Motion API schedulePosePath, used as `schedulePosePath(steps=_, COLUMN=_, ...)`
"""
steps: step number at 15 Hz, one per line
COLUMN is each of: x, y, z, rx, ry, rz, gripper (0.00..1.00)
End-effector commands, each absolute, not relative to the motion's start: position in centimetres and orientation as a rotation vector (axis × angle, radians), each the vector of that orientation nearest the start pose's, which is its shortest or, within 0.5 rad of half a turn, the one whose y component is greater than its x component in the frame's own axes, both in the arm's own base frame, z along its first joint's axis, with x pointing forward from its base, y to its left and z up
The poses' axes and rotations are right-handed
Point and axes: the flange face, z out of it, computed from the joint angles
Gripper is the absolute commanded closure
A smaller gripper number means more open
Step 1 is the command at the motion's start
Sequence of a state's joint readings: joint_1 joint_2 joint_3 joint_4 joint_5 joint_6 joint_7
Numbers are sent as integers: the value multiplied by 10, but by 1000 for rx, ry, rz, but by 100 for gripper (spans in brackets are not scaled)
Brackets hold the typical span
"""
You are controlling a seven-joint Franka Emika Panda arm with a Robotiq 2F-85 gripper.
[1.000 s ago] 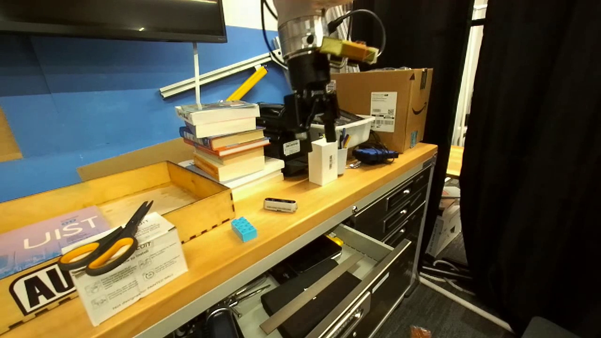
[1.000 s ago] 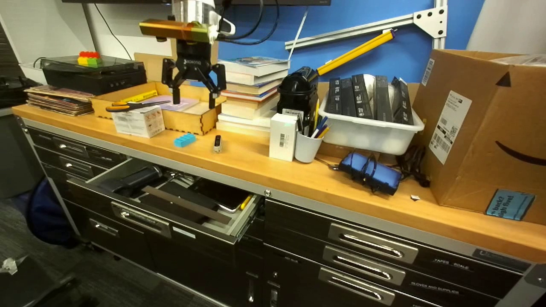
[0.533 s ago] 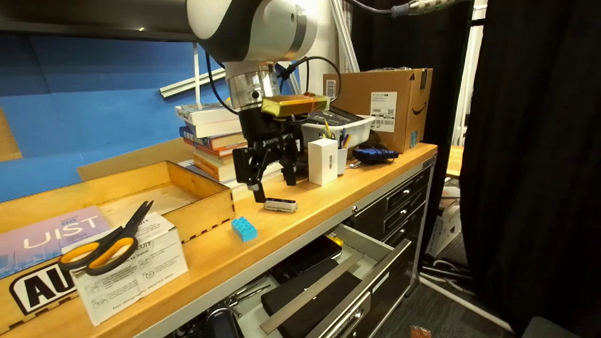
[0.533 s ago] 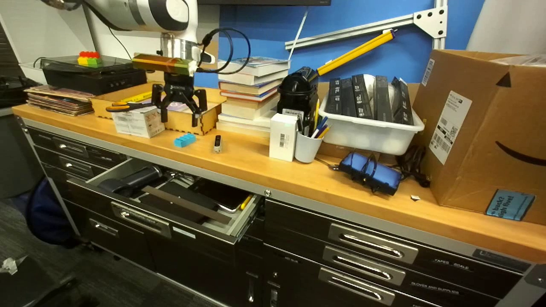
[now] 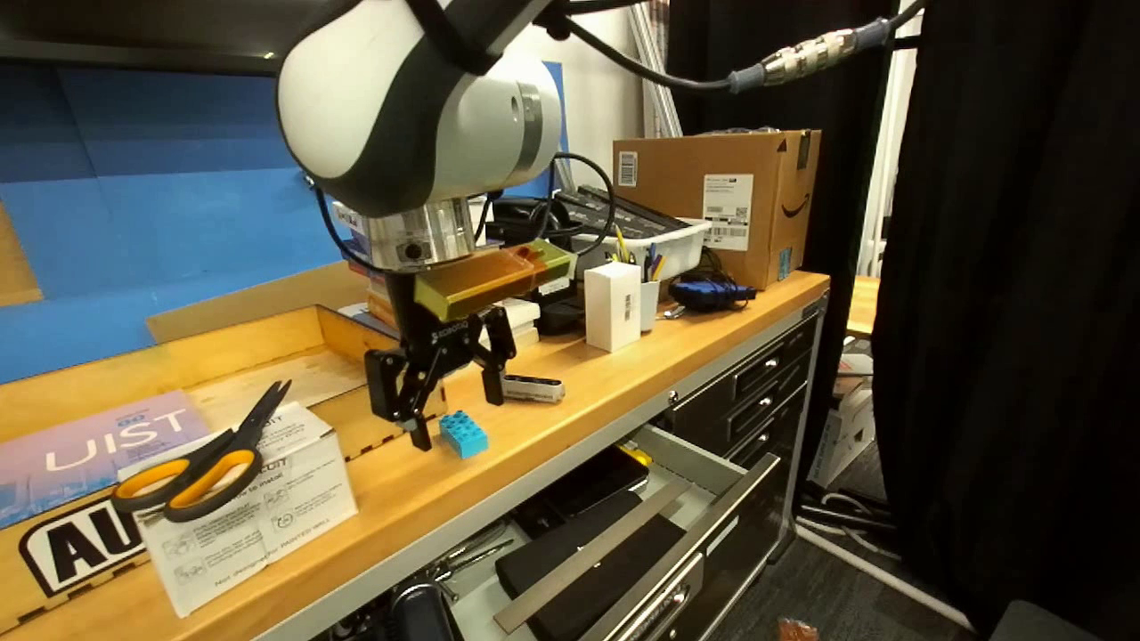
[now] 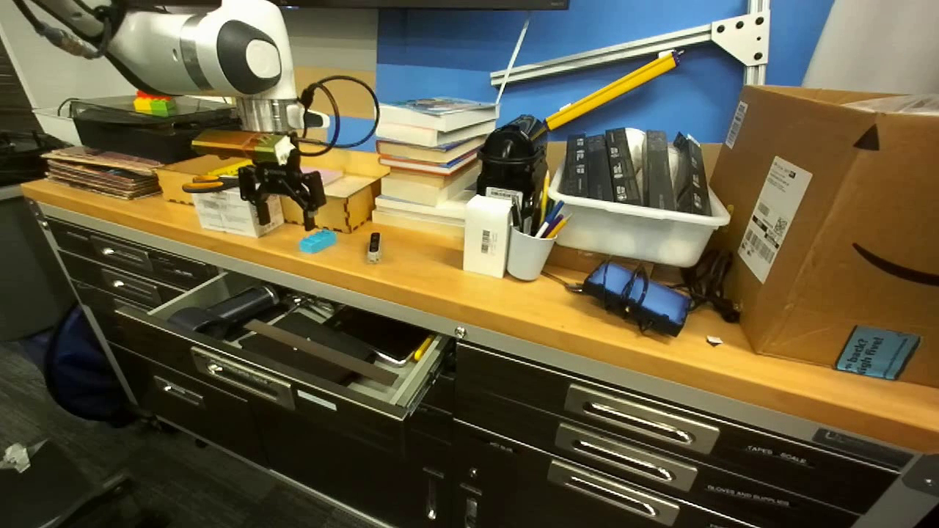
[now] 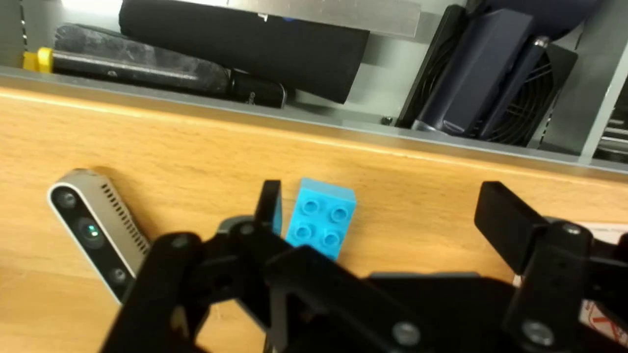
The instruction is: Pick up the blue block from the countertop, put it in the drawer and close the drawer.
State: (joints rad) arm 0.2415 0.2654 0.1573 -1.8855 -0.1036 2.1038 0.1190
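Below the blue wall (image 6: 447, 55): light-tan counter (image 6: 440, 277), thick front edge, carries most of the gear. Arm (image 6: 198, 51) reaches over it, wrist pointing down. Drawer (image 6: 352, 412) under the counter is pulled out and well loaded. Cardboard box (image 6: 792, 220) stands at one end of the counter. Wooden tray (image 6: 336, 214) sits toward the back, book stack (image 6: 433, 176) just beside it. White bin (image 6: 631, 235) near the cardboard box is packed with black boxes (image 6: 612, 165) on end. Tool (image 6: 286, 222) hangs over the counter, fingers down, jaws spread wide: released. Long flat strip (image 6: 323, 350) lies across dark items (image 6: 315, 330) inside the drawer. Printed carton (image 5: 294, 525) stands at the front of the tray, scissors (image 5: 239, 439) lying on top. Slim white box (image 6: 484, 238) is upright, pen cup (image 6: 530, 257) right next to it. Silver bar camera (image 7: 91, 230) lies on the counter between the carton and the slim white box. Smallest: light-blue studded block (image 7: 321, 220), which rests on the counter, studs up, between the carton and the camera, just in front of the tray. Wrist view shows it between the two fingers, much nearer one of them, with the tool's linkage covering one end. Can't tell whether that fingertip touches it. In an exterior view one fingertip (image 6: 309, 223) shows just above the block.
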Motion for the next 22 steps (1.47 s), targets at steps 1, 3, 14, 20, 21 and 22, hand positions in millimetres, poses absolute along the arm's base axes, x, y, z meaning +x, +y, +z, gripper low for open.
schedulePosePath(steps=1, x=568, y=242, z=354, rx=-3194, ry=-484, rz=-118, gripper=0)
schedulePosePath(steps=3, x=572, y=246, z=344, rx=-3210, ry=-457, rz=-200, gripper=0)
schedulePosePath(steps=14, x=601, y=218, z=329, rx=-3263, ry=-291, rz=-195, gripper=58)
schedulePosePath(steps=20, x=589, y=176, z=348, rx=-3303, ry=-281, rz=-112, gripper=87)
schedulePosePath(steps=21, x=583, y=155, z=353, rx=-3317, ry=-253, rz=-70, gripper=87)
schedulePosePath(steps=22, x=578, y=138, z=356, rx=-3321, ry=-226, rz=-27, gripper=87)
